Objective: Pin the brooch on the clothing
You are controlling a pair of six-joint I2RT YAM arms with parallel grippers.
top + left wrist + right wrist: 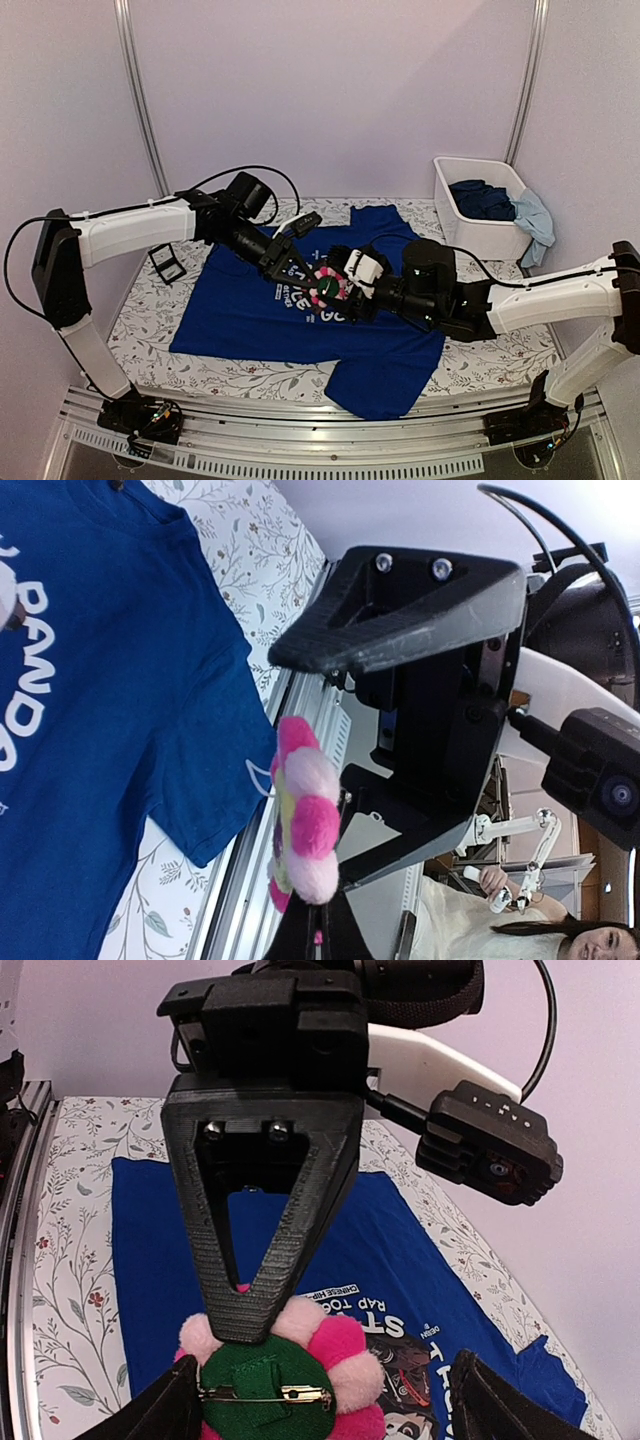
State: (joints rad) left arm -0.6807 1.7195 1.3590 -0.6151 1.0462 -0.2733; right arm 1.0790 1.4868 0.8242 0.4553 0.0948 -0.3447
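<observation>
The pink flower brooch (328,287) hangs above the royal-blue T-shirt (240,310), which lies flat on the table. My left gripper (315,280) is shut on the brooch's edge. In the left wrist view the brooch (303,825) shows edge-on above my left gripper (315,920), with the shirt (90,730) at the left. In the right wrist view the brooch (330,1360) shows its green back and metal pin. My right gripper (320,1400) is open, one finger on each side of the brooch, over the shirt's print (380,1250).
A white bin (495,240) with bunched dark-blue and light-blue clothes stands at the back right. A small dark square tray (168,265) sits left of the shirt. One of the shirt's sleeves lies near the table's front edge.
</observation>
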